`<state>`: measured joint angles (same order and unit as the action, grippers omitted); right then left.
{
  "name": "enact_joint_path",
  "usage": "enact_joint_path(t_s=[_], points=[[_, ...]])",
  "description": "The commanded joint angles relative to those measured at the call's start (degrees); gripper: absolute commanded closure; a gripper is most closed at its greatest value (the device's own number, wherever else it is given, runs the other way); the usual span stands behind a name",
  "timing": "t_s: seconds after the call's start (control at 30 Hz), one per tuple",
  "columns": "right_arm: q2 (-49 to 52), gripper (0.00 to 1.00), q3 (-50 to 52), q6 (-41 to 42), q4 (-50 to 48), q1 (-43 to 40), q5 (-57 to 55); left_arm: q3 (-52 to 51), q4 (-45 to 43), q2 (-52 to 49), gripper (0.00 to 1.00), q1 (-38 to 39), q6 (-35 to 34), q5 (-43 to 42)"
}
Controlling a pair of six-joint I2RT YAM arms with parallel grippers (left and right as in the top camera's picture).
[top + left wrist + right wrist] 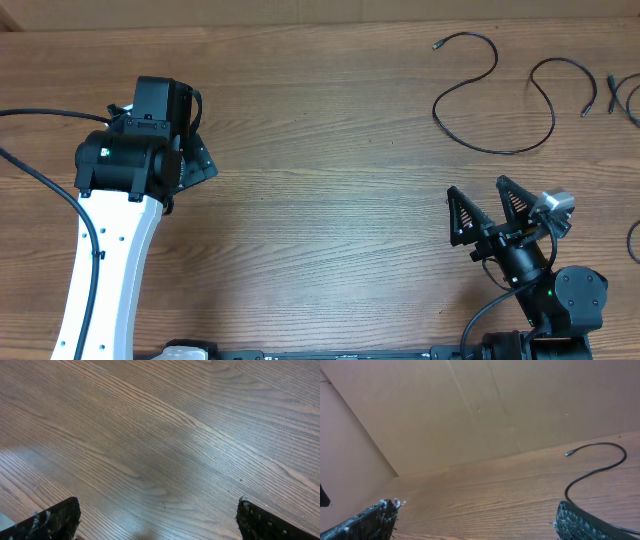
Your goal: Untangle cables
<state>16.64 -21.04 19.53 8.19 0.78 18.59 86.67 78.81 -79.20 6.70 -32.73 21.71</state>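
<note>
A brown wooden table (330,200) with long, streaky grain fills the scene. Behind the table's far edge stands a plain tan wall (470,405) of flat panels, joined by thin seams. Soft, pale light glosses the tabletop.

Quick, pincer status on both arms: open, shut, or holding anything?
Left pincer: open, holding nothing.
Right pincer: open, holding nothing; the cable lies untouched ahead of it.

Open table (330,200) left of cables (515,152), seemingly
</note>
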Motion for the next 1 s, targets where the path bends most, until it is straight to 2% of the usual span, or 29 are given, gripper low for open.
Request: enact_joint_path(t_s=[0.0,0.53,0.73,0.87,0.97], points=[[-0.6,0.00,0.4,0.2,-0.1,-0.2,-0.4,-0.2,0.0,-0.2,0.00,0.0,-0.9,0.7],[-1.4,0.00,0.4,-0.1,3.3,-0.2,-0.5,-0.2,0.0,-0.2,0.01,0.0,-0.9,0.7],[-10.0,0.00,1.2,-1.2,7.4,-0.2,-3.6,-0.2,0.0,-0.2,0.01,0.0,-0.9,0.7],[-15.9,0.00,4.2,-2.5,5.8,-0.2,-4.0,-0.2,0.0,-0.2,0.01,0.0,-0.9,0.7],[-16.5,0.00,6.8,-2.4,2.4,-0.2,-3.9,-0.2,0.0,-0.2,0.00,0.0,-0.9,0.7]])
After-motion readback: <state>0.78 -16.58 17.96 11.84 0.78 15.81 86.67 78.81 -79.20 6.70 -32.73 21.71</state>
